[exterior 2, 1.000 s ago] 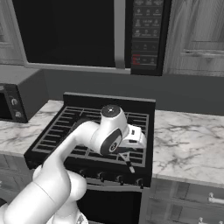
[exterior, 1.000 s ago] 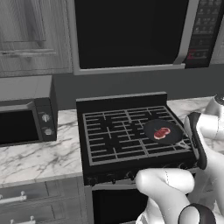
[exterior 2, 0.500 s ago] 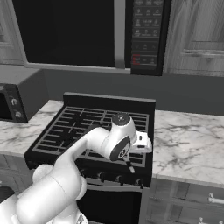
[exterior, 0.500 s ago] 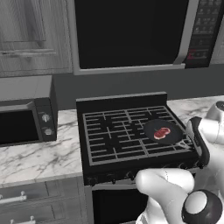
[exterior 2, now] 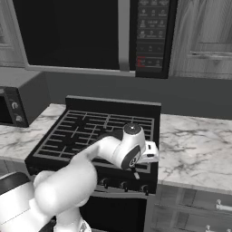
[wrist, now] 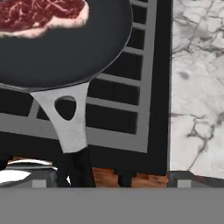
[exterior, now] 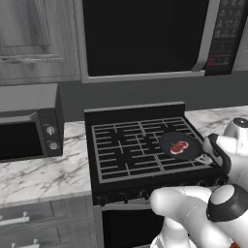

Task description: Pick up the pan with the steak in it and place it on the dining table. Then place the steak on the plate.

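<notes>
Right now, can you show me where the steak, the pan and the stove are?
steak (wrist: 41,15): hand view, on the red meat.
pan (wrist: 74,48): hand view, on its bare black bottom.
stove (exterior: 121,150): left base view, on the grates.

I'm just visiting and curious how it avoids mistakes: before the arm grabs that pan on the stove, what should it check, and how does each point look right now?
1. Steak lies inside the pan: ok, seen from the hand and from the left base view.
2. Pan rests flat on the stove grate: ok.
3. Pan handle is free and points toward the hand: ok, nothing lies on it.
4. Gripper lined up with the handle: roughly ok, the handle runs down to the bottom of the hand view.
5. Fingers open or already closed on the handle: cannot tell, the tips are hidden at the picture's edge.
6. Marble counter beside the stove free of obstacles: ok in the part visible.
</notes>
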{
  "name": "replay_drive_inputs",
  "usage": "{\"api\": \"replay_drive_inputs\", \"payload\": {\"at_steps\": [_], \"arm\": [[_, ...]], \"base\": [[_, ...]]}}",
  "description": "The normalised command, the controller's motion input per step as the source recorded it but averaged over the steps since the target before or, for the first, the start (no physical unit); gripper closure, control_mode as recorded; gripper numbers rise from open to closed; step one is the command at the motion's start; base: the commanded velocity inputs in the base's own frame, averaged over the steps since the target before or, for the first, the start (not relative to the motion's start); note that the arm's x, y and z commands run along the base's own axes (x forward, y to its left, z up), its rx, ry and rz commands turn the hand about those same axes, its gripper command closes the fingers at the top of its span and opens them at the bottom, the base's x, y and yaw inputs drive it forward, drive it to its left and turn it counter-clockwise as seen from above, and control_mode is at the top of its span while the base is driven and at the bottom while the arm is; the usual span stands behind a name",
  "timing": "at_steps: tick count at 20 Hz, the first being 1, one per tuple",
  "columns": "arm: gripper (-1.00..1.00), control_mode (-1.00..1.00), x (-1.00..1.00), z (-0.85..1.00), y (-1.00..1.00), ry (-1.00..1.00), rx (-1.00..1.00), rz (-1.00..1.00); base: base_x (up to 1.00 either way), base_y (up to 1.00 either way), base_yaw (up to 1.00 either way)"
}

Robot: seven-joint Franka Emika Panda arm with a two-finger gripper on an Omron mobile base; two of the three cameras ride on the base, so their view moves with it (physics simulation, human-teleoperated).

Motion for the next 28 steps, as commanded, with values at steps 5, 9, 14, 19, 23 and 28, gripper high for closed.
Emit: {"api": "replay_drive_inputs", "payload": {"at_steps": [5, 9, 14, 19, 23, 28], "arm": [[-1.0, -1.0, 0.2, -0.43, -0.06, 0.07, 0.0, 0.07], [-1.0, -1.0, 0.15, -0.45, 0.0, 0.06, 0.0, 0.06], [-1.0, -1.0, 0.07, -0.32, -0.02, 0.03, 0.0, 0.04], [-1.0, -1.0, 0.0, 0.0, 0.0, 0.01, 0.0, 0.0], [1.0, -1.0, 0.0, 0.0, 0.0, 0.0, 0.0, 0.0], [1.0, -1.0, 0.0, 0.0, 0.0, 0.0, 0.0, 0.0]], "base": [[0.0, 0.0, 0.0], [0.0, 0.0, 0.0], [0.0, 0.0, 0.0], [0.0, 0.0, 0.0], [0.0, 0.0, 0.0], [0.0, 0.0, 0.0]]}}
